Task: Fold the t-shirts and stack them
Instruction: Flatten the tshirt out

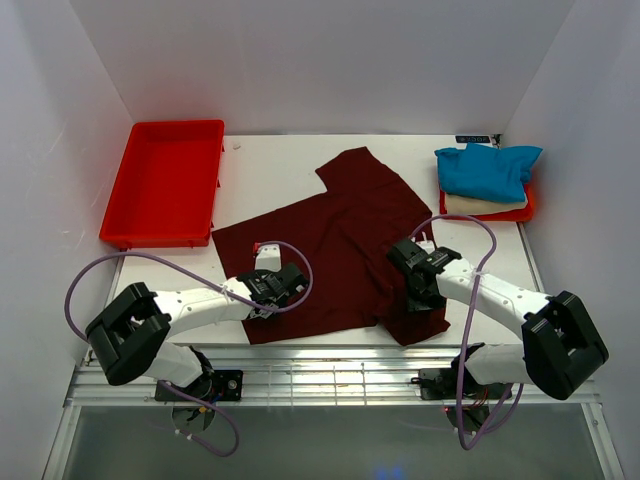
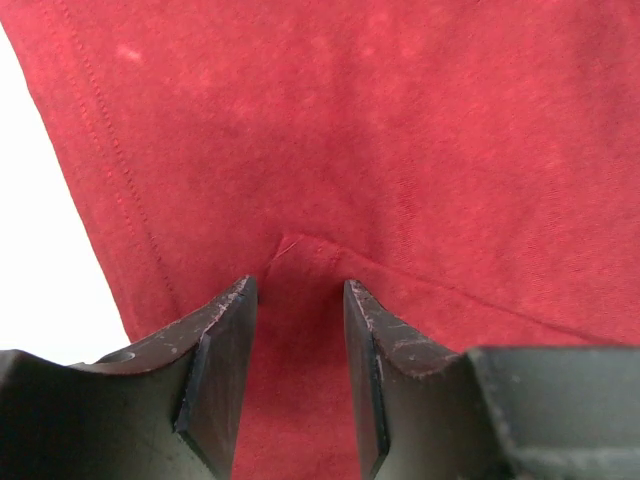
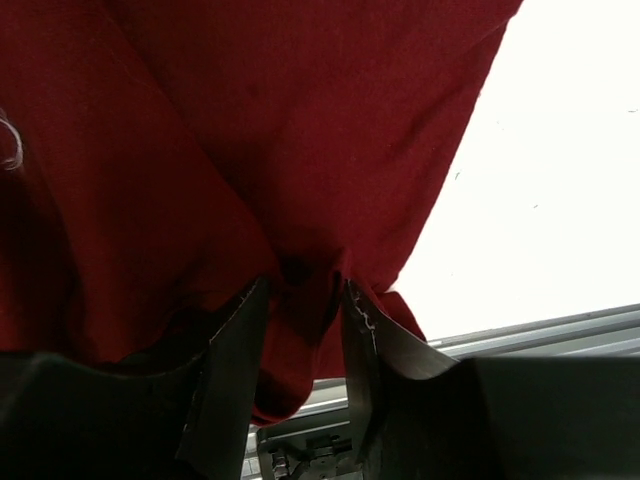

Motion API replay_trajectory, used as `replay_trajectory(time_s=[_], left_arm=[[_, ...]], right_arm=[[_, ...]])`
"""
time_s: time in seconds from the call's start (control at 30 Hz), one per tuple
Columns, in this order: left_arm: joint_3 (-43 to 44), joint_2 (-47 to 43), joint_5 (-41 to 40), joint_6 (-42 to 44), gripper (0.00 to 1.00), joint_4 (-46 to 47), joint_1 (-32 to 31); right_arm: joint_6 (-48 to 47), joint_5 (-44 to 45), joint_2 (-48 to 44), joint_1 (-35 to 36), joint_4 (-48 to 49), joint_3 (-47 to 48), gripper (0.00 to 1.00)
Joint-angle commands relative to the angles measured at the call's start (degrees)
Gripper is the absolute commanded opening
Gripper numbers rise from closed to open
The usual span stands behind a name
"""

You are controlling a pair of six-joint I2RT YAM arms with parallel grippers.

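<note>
Left gripper (image 2: 297,290) is seen half open at the lower left edge of the maroon t-shirt (image 1: 340,230), its two dark fingers set apart with a hemmed edge of the cloth running across the gap between them; the cloth there lies flat and nothing is clamped. Right gripper (image 3: 300,285) is closing on the lower right corner of the same shirt: cloth is bunched between its fingers, creases are drawn toward them, and a loose flap hangs below the fingertips. The maroon t-shirt is spread open across the middle of the white table (image 1: 270,165), one sleeve pointing toward the upper centre of the overhead view and the lower right corner doubled into a darker fold by the right gripper. At the upper right of that view, a folded blue t-shirt (image 1: 490,168) is stacked on a folded cream t-shirt (image 1: 480,204), both resting in a small red tray (image 1: 520,212). A larger red tray (image 1: 165,180) is placed at the upper left, just apart from the left edge of the maroon shirt.
</note>
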Motion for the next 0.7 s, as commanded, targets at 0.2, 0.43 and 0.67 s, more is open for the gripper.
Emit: replay_trajectory(time_s=[0.2, 0.43, 0.67], left_arm=[[2.4, -1.4, -1.4, 2.6, 0.51, 4.8, 0.3], [1.7, -1.1, -1.9, 2.4, 0.32, 4.3, 0.3], [1.6, -1.9, 0.3, 0.4, 0.00, 0.1, 0.3]], right_arm=[[0.6, -0.8, 0.7, -0.3, 0.4, -0.4, 0.38], [0.6, -1.7, 1.8, -0.3, 0.2, 0.1, 0.10], [1.2, -0.9, -1.0, -0.3, -9.2, 5.7, 0.08]])
